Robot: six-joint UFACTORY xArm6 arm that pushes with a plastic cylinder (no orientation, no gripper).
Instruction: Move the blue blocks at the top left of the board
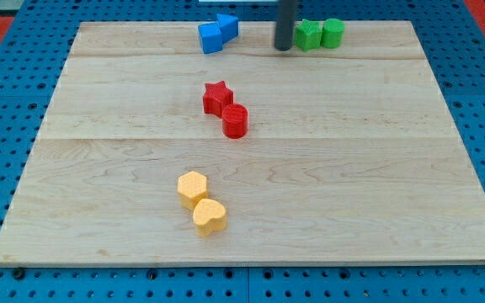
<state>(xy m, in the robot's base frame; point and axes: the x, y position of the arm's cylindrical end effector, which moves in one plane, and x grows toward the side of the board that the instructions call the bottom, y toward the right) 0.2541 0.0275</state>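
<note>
Two blue blocks touch each other near the top edge of the wooden board (377, 168): a blue cube (210, 38) and a blue triangular block (227, 25) to its upper right. My tip (284, 46) rests on the board to the right of the blue blocks, with a gap between. It stands just left of a green star block (309, 34).
A green cylinder (333, 32) touches the green star on its right. A red star (216, 97) and a red cylinder (235, 121) sit mid-board. A yellow hexagon (192, 188) and a yellow heart-like block (210, 217) lie lower down. Blue pegboard (23, 76) surrounds the board.
</note>
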